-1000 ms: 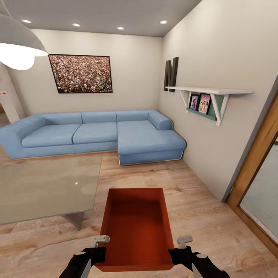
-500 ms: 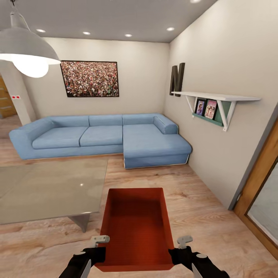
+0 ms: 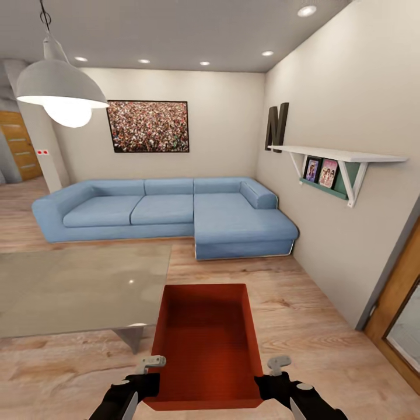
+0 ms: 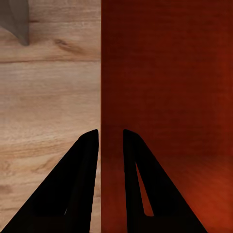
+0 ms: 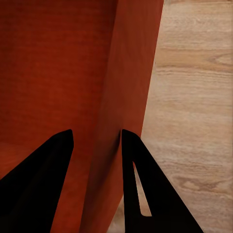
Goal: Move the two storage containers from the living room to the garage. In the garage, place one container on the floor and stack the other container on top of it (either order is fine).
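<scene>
One orange-red storage container [image 3: 204, 344] hangs open-topped and empty in front of me, over the living room's light wood plank floor [image 3: 303, 332]. My left gripper [image 3: 150, 378] clamps its left wall near the near corner. My right gripper [image 3: 267, 379] clamps the right wall. In the left wrist view the two black fingers of the left gripper [image 4: 110, 133] straddle the thin wall of the container [image 4: 165, 87]. The right wrist view shows the right gripper [image 5: 96, 133] with the container's wall [image 5: 128, 73] between its fingers.
A glossy grey low table [image 3: 76, 286] stands close on the left. The blue sectional sofa [image 3: 163, 213] lines the far wall under a speckled picture [image 3: 149, 126]. A pendant lamp [image 3: 61, 87] hangs at upper left. A wall shelf [image 3: 344, 156] and a wooden door frame [image 3: 399, 315] are on the right.
The whole picture has shifted: sofa, picture and shelf slide right and look farther off, so the camera has moved. The container and both grippers keep their place in the view.
</scene>
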